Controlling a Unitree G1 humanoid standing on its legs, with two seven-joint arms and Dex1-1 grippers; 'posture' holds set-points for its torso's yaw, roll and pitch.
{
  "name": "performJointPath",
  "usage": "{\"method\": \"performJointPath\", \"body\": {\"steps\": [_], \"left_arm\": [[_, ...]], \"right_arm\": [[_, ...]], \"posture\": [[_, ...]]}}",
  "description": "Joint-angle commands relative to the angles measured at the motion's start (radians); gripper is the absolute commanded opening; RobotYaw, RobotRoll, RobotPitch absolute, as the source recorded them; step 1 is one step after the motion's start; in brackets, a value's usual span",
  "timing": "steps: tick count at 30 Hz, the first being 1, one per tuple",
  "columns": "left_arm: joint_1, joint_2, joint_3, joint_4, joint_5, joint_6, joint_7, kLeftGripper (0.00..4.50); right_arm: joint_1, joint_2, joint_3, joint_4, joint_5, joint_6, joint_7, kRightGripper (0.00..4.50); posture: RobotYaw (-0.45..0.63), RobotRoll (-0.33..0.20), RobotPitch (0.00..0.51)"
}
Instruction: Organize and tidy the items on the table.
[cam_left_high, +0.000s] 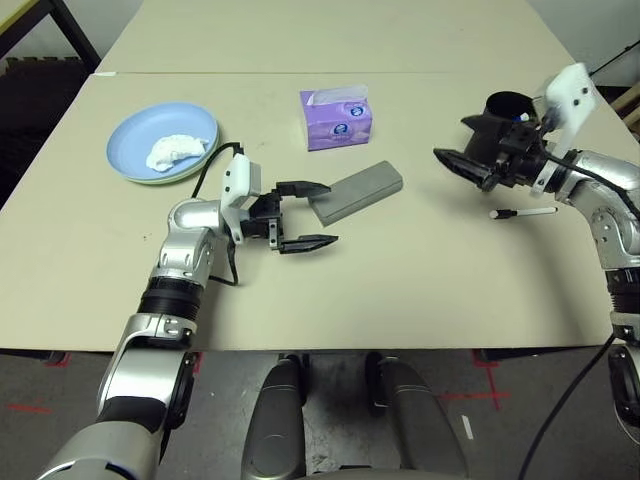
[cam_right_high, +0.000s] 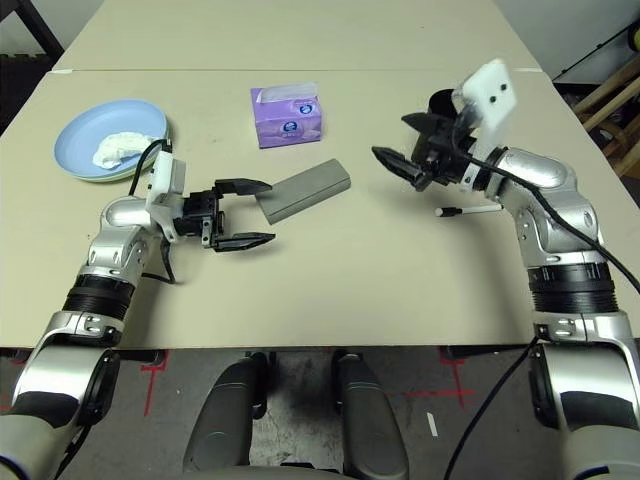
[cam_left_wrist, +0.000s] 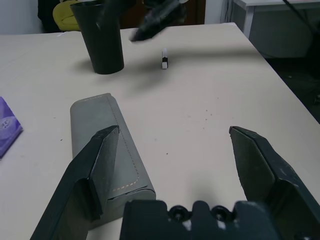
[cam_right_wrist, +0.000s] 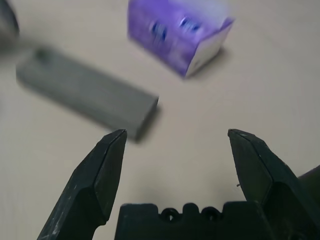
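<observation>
Left pincer (cam_left_high: 305, 216) released beside flat grey fabric glasses case (cam_left_high: 360, 191), right pincer (cam_left_high: 465, 152) released above beige table (cam_left_high: 400, 290), near tall black cup (cam_left_wrist: 102, 40)

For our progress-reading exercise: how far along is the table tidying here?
Done: crumpled tissue sits on the stacked plates. In hand: nothing; the left hand is open at the grey case, the right hand open by the black cup. Left: case, white pen, cup, tissue box.

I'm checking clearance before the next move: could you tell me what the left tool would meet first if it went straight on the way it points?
Probably the flat grey rectangular glasses case: the open left tool points level at its near end, just short of it.
</observation>
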Motion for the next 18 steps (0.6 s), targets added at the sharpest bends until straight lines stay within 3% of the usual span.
{"method": "performJointPath", "body": {"steps": [1, 9, 18], "left_arm": [[0.03, 0.005, -0.012, -0.034, -0.003, 0.009, 0.005, 4.5], [0.058, 0.01, -0.011, -0.069, -0.008, 0.025, 0.019, 4.5], [0.062, 0.018, -0.011, -0.079, -0.012, 0.036, 0.023, 4.5]], "right_arm": [[-0.033, -0.043, 0.089, 0.095, -0.107, -0.158, 0.135, 4.44], [-0.137, -0.099, 0.203, 0.234, -0.25, -0.318, 0.369, 4.44], [-0.28, -0.14, 0.318, 0.462, -0.474, -0.456, 0.455, 4.44]], "posture": [[0.11, 0.0, 0.229], [0.12, 0.0, 0.238], [0.12, 0.0, 0.253]]}}
